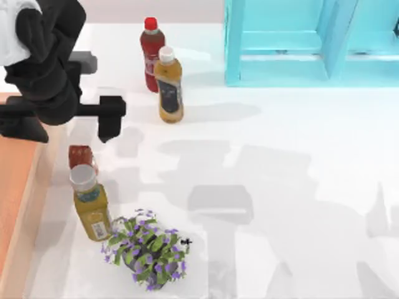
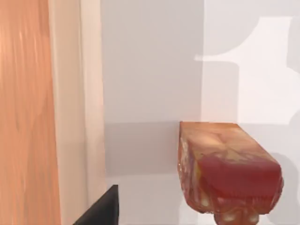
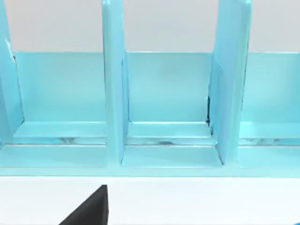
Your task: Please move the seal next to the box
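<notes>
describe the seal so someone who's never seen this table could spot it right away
Start at the wooden box on the table's left edge. Just right of its rim, behind the yellow-brown bottle with the grey cap, sits the seal. It is a short, glossy reddish-brown mottled block, far lower than any bottle.

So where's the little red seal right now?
In the top view the seal stands on the table's left side, close to the box, just behind the grey-capped yellow bottle and below the left gripper.
</notes>
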{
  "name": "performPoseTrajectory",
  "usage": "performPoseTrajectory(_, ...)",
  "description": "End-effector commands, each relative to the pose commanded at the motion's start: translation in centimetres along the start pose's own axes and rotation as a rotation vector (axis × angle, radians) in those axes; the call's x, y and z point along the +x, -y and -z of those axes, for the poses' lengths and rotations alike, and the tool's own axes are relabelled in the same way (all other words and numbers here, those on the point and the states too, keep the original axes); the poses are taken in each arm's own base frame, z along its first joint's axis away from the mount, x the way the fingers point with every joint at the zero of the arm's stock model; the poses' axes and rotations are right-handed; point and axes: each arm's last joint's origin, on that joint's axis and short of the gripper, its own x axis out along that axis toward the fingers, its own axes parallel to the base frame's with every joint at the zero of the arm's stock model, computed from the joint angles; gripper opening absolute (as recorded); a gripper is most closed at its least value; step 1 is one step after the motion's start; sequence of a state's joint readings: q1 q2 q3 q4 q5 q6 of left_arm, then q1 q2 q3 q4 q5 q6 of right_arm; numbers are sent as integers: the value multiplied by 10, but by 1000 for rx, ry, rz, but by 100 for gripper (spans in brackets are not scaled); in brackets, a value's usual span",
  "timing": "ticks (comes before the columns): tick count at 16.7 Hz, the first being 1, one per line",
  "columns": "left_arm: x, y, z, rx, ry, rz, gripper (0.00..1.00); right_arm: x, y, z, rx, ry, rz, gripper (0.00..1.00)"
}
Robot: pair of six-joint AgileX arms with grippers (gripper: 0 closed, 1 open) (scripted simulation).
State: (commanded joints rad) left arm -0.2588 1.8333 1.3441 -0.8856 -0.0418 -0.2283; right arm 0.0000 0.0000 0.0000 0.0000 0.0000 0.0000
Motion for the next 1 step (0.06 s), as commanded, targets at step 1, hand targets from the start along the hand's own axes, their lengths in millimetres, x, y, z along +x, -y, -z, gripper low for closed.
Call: performPoseTrajectory(1, 0, 0, 0, 0, 0, 0, 100, 0, 0, 0, 0, 0, 0, 100)
